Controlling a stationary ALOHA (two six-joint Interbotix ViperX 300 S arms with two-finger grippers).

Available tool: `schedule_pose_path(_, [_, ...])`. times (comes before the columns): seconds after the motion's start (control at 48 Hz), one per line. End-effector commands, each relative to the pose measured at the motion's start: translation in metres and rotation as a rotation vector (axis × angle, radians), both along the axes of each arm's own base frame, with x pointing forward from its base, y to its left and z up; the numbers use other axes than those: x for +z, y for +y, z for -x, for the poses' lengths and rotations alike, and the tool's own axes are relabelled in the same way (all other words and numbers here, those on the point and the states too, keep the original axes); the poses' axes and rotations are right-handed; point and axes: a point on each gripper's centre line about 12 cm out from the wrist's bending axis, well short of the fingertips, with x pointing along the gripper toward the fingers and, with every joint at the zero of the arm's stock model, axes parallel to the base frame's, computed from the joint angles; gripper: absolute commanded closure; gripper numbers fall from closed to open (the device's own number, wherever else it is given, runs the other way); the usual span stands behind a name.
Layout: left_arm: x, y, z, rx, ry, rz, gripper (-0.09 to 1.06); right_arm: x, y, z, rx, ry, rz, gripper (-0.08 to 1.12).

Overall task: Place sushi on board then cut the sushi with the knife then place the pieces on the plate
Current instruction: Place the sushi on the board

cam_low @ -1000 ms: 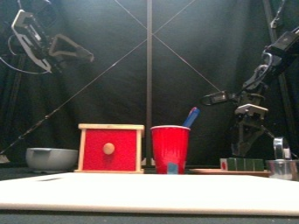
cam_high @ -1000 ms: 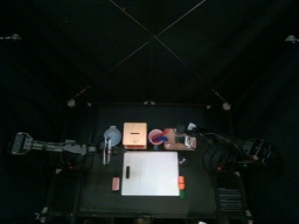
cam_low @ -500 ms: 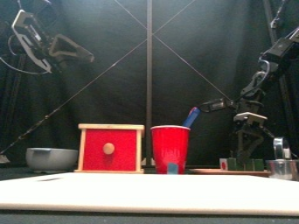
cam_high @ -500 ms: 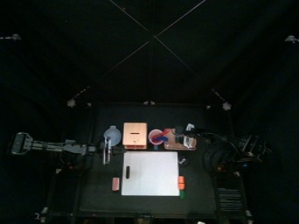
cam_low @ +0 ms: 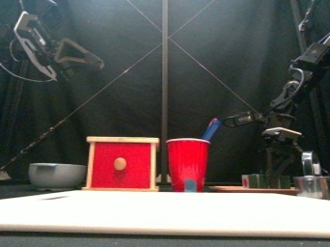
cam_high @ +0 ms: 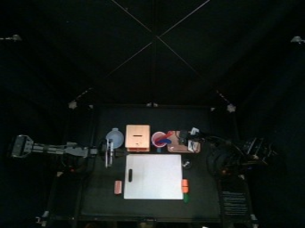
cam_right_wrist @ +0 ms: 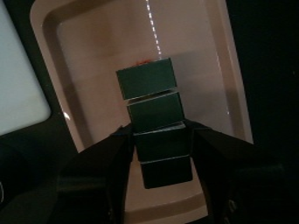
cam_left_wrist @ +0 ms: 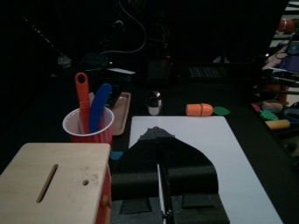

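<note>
Front view, nearest: white cutting board [cam_low: 165, 214] fills the front of the worktop [cam_high: 99, 201], nothing on it. Behind it in a row: blue-grey bowl [cam_low: 57, 175] at left, wooden box [cam_low: 123, 164] with red drawer front, red cup [cam_low: 188, 165] with blue knife [cam_low: 210, 128] sticking out. The red knife [cam_left_wrist: 82, 94] shows in the left wrist view, beside the blue one in the cup. At right, the sushi roll [cam_low: 265, 180] lies on the pink tray [cam_high: 185, 142], and a metal cutter [cam_low: 311, 185] sits at the right edge. The front view shows the right arm down over the roll but not its grip. The right wrist view does: right tool [cam_right_wrist: 160, 138] is wide, jaws either side of the roll's near blocks; contact cannot be told. There the roll reads as four blocks in a line along the tray. Left tool [cam_left_wrist: 160, 140] has its jaws closed together, holding nothing, raised at the worktop's left. The left wrist view also catches an orange toy [cam_left_wrist: 201, 109] past the board's far edge.
</note>
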Motion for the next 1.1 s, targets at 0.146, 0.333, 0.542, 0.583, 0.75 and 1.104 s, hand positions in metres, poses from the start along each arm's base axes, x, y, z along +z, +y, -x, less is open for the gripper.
schedule_pose_path(0.146, [0.005,0.001,-0.002,0.008,-0.017,0.007,0.98,0.012,-0.003,-0.005,-0.016,-0.042,0.016,0.4])
schedule_pose_path(0.333, [0.004,0.001,-0.002,0.008,-0.017,0.007,0.98,0.04,-0.003,-0.01,-0.047,-0.111,0.001,0.4])
schedule_pose_path(0.542, [0.004,0.001,-0.002,0.008,-0.016,0.006,0.98,0.067,0.008,-0.011,-0.081,-0.191,-0.067,0.4])
schedule_pose_path(0.583, [0.004,0.001,-0.002,0.008,-0.016,0.006,0.98,0.069,0.012,-0.012,-0.088,-0.204,-0.086,0.4])
schedule_pose_path(0.75, [0.004,0.001,-0.002,0.008,-0.016,0.006,0.98,0.074,0.023,-0.016,-0.167,-0.262,-0.172,0.4])
schedule_pose_path(1.104, [0.004,0.001,-0.002,0.008,-0.016,0.007,0.98,0.076,0.066,-0.037,-0.284,-0.339,-0.31,0.4])
